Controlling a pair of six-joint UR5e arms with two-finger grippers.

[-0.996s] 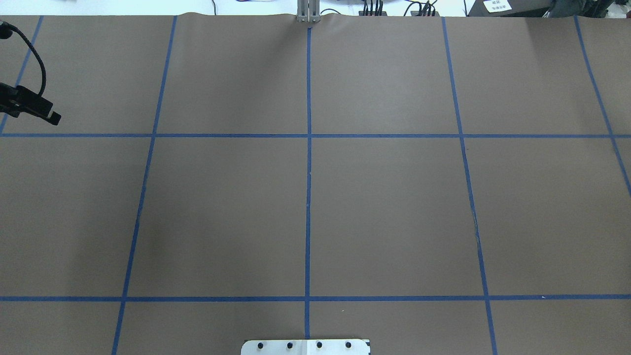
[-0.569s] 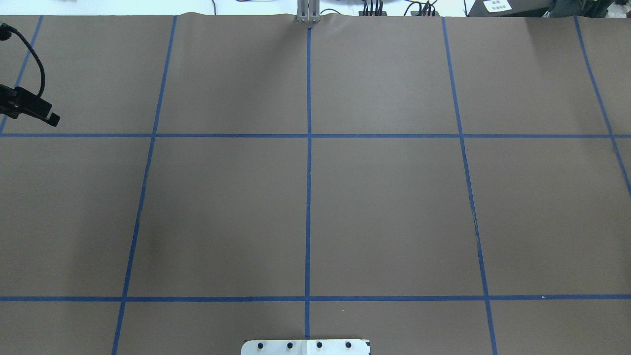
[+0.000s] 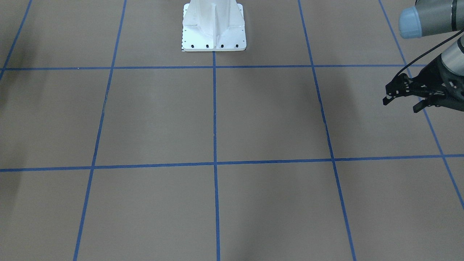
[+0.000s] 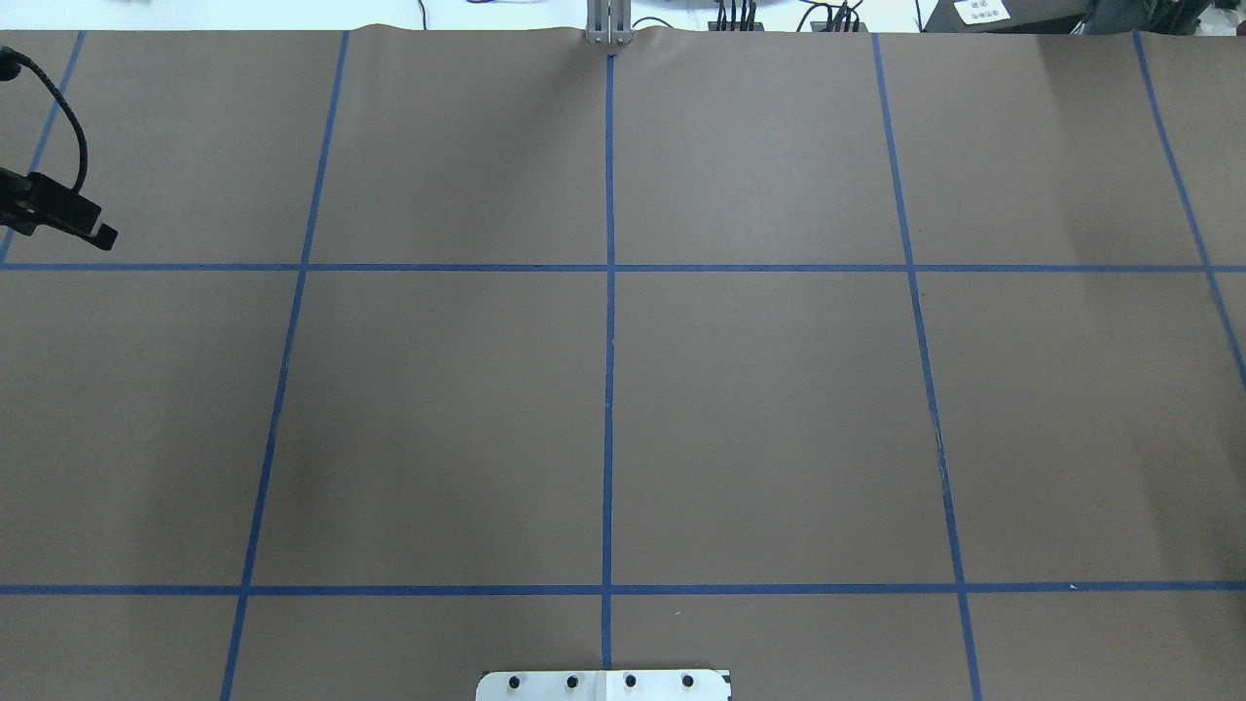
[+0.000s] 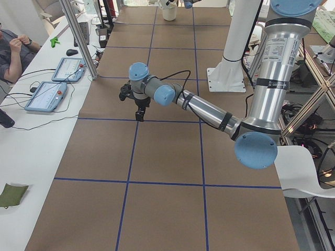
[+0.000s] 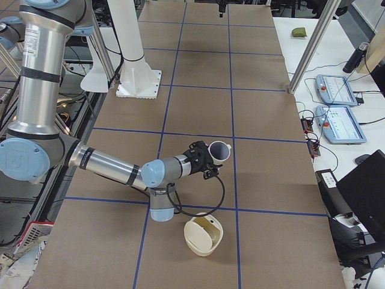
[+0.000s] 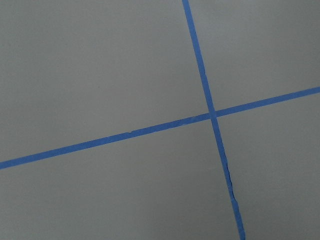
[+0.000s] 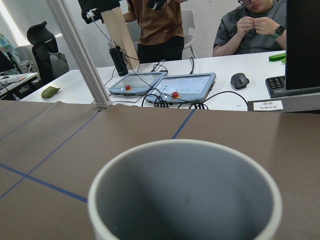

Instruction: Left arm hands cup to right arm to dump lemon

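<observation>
My left gripper [image 3: 401,104] is a black open-frame gripper with a looped cable. It hangs open and empty above the table's left end, and also shows in the overhead view [image 4: 58,212] and the exterior left view [image 5: 134,104]. The white cup [image 6: 221,150] sits at the tip of my right gripper [image 6: 204,161], above the table and tipped over, mouth toward the wrist camera. The right wrist view looks into its grey inside [image 8: 185,200], which shows nothing in it. The right gripper is closed on the cup. The lemon is not in view.
A cream bowl-like container [image 6: 203,236] sits on the table near the right arm's wrist. The white robot pedestal [image 3: 214,25] stands at mid-table on the robot's side. Tablets [image 8: 165,85] and seated operators [image 8: 255,25] are at the side bench.
My left gripper has shifted slightly toward the view's left edge. Nothing else in the overhead view has changed.
</observation>
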